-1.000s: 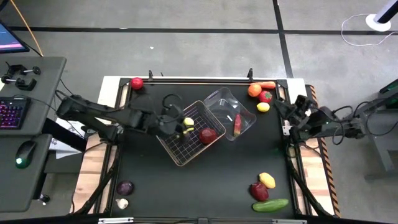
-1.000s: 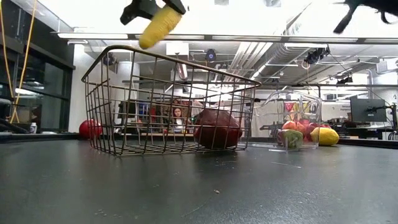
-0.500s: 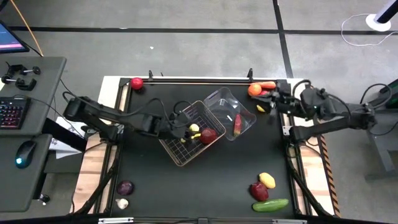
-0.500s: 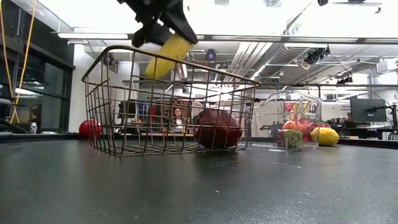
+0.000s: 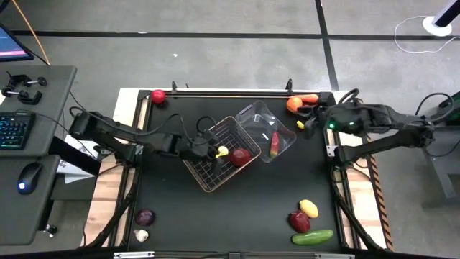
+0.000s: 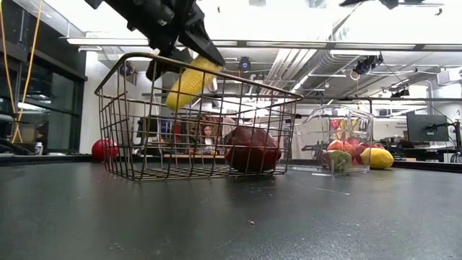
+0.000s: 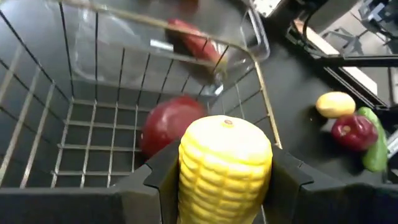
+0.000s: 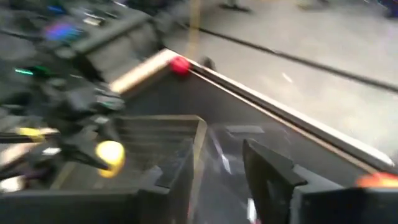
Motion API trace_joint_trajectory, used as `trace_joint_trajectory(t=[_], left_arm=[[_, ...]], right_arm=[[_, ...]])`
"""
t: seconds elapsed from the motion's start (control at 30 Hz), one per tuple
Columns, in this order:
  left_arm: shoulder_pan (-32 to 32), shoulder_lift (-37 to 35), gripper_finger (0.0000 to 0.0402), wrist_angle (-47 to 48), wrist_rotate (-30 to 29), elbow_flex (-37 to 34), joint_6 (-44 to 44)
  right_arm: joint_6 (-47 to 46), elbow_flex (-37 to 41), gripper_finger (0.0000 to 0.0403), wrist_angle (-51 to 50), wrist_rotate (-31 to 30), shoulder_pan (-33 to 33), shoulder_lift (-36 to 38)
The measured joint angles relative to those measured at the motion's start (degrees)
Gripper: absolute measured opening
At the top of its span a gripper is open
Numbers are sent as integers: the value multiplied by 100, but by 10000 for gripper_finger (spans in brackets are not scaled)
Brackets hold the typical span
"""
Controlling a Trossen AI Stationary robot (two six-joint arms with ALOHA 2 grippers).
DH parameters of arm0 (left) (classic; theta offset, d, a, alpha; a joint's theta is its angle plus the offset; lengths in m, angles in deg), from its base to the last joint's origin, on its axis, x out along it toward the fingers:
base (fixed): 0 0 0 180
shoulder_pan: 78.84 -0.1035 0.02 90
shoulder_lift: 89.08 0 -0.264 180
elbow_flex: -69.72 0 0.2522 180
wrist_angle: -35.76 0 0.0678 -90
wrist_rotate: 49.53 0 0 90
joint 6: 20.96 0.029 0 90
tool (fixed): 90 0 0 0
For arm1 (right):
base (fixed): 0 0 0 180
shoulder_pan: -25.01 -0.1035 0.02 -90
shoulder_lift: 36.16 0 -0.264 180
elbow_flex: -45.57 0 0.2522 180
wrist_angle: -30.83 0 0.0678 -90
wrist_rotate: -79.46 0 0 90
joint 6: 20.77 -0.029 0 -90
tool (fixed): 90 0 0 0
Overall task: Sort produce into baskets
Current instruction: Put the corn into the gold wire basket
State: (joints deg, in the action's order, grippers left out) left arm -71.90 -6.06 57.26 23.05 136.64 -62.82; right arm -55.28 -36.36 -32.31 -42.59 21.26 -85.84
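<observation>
- A yellow corn cob (image 7: pixel 225 165) is pinched between the fingers of the left gripper (image 5: pixel 213 152), which sits over the middle of the wire basket (image 5: pixel 203 175); in the low view the cob (image 6: pixel 189 81) hangs tilted, partly below the basket's top rim (image 6: pixel 238 78).
- A dark red apple (image 5: pixel 241 156) lies on the basket floor just beside the cob, toward the clear tub (image 5: pixel 284 134).
- The tub touches the basket's far corner and holds a long reddish piece (image 5: pixel 274 144).
- The right gripper (image 5: pixel 314 117) is near the tub's right side, by the table's far right corner; its fingers (image 8: pixel 268 169) stand apart with nothing between them.
- Close to that gripper lie an orange (image 5: pixel 293 103), a carrot (image 5: pixel 310 98) and a small lemon (image 5: pixel 301 125).
- At the near right of the table a yellow lemon (image 5: pixel 308 208), a red fruit (image 5: pixel 299 220) and a green cucumber (image 5: pixel 312 236) lie touching in a cluster.
- A purple onion (image 5: pixel 144 216) and white garlic (image 5: pixel 141 234) are at the near left corner; a red apple (image 5: pixel 158 96) is at the far left corner.
- The black table (image 5: pixel 244 208) stands on a grey floor; a desk with a keyboard (image 5: pixel 14 130) and mouse (image 5: pixel 28 182) stands to the left.
- The low view looks into a room with ceiling lights, and a seated person (image 6: pixel 207 133) shows through the mesh.
</observation>
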Motion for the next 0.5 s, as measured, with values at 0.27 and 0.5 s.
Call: trace_joint_trajectory(t=[0.27,0.5], left_arm=[[-303,16,149,505,532,1,-334],[-508,16,184,884,824,1,-768]], right_arm=[[-1991,0,208,-1913,-185,183,-461],[-2978,2,242,-3409,115,900,-839]])
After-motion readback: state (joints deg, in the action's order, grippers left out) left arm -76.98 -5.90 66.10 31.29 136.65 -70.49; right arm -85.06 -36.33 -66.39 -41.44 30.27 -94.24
